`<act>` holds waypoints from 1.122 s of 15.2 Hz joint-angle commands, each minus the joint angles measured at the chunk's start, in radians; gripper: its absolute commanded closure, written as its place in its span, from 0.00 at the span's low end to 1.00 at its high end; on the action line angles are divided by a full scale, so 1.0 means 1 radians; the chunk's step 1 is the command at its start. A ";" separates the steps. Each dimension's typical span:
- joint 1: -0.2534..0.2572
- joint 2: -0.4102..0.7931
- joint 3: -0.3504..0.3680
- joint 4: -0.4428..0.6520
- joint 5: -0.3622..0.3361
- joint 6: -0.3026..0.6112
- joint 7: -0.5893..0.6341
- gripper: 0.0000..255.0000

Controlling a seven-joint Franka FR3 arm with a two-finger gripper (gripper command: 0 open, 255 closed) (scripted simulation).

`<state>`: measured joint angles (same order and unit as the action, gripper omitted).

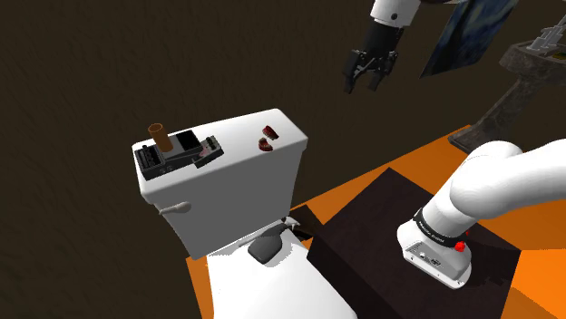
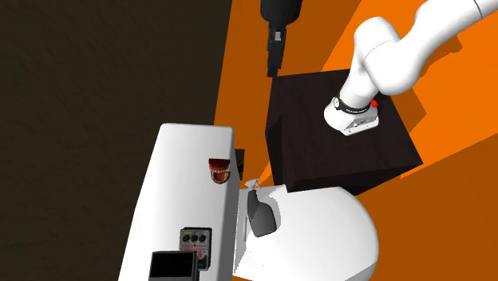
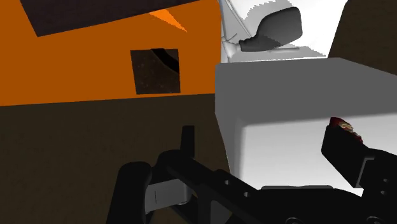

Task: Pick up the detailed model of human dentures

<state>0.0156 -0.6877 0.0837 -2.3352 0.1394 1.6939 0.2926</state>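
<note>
The dentures (image 1: 267,139), a small dark red set with pale teeth, lie on the white toilet tank lid (image 1: 240,136) near its end closest to the arm. In the second exterior view the dentures (image 2: 219,170) sit close to the lid's edge (image 2: 179,176). My black gripper (image 1: 363,83) hangs open well above and beyond that end of the tank, holding nothing. From the second exterior view, the gripper (image 2: 273,68) points down over the orange floor. In the wrist view the gripper (image 3: 261,137) is spread wide, and the dentures (image 3: 344,126) peek out behind one finger.
On the lid's far end stand a brown cylinder (image 1: 160,136), a black box (image 1: 186,143), a small pedal-like device (image 1: 210,148) and another dark device (image 1: 148,159). The toilet bowl (image 1: 263,281) lies below the tank. The dark stand (image 1: 381,227) sits on the orange floor (image 2: 319,32).
</note>
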 commanded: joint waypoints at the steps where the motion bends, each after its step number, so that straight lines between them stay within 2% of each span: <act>1: 0.005 0.045 0.038 0.002 0.017 0.048 0.050 0.00; 9: 0.009 0.288 0.175 0.074 0.035 0.230 0.239 0.00; 17: 0.009 0.586 0.284 0.235 -0.043 0.364 0.453 0.00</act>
<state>0.0237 -0.1485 0.3552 -2.1283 0.1134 2.0402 0.7140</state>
